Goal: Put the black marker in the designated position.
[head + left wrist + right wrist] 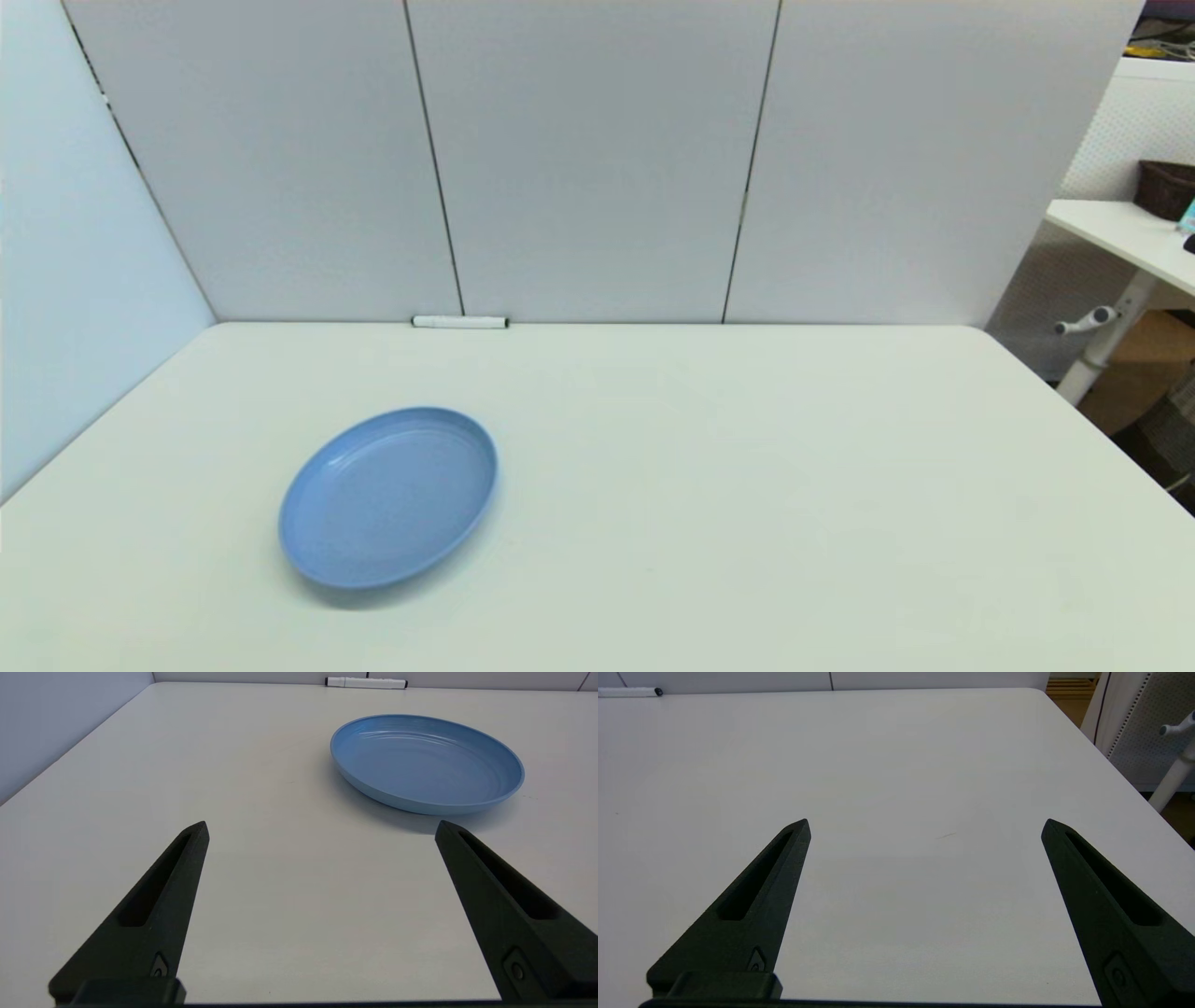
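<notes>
A big white table [709, 485] fills the room in front. Behind it stand flat grey wall panels [597, 159], with thin dark lines where they meet. One more pale panel [65, 308] stands along the table's left side. Off to the right there is a second white desk [1125, 233] with a white leg [1106, 345]. A dark basket [1165, 189] sits on that desk. A brown cardboard box [1144, 369] is under it. A white board with tiny holes [1134, 131] stands behind. The light is soft and even.
</notes>
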You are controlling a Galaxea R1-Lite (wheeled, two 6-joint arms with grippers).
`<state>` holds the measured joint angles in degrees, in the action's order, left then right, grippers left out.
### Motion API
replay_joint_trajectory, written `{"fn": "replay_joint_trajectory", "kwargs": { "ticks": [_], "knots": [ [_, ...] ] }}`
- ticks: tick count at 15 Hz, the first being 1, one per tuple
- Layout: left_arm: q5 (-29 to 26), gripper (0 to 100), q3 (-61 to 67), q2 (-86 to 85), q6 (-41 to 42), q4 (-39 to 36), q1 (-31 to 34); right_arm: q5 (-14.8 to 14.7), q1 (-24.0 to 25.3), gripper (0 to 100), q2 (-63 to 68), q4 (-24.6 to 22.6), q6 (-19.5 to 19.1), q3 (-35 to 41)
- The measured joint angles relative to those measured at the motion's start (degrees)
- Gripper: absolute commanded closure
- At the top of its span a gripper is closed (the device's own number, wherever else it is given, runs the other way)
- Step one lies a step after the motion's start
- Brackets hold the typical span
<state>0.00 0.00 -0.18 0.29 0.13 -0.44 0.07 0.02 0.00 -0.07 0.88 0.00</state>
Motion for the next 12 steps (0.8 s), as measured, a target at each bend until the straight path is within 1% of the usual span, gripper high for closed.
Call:
{"fn": "replay_joint_trajectory", "kwargs": {
  "ticks": [12],
  "knots": [
    [0.00, 0, 0.00, 0.00, 0.00, 0.00, 0.00, 0.00, 0.02, 0, 0.00, 0.00, -0.09, 0.00]
  ]
}}
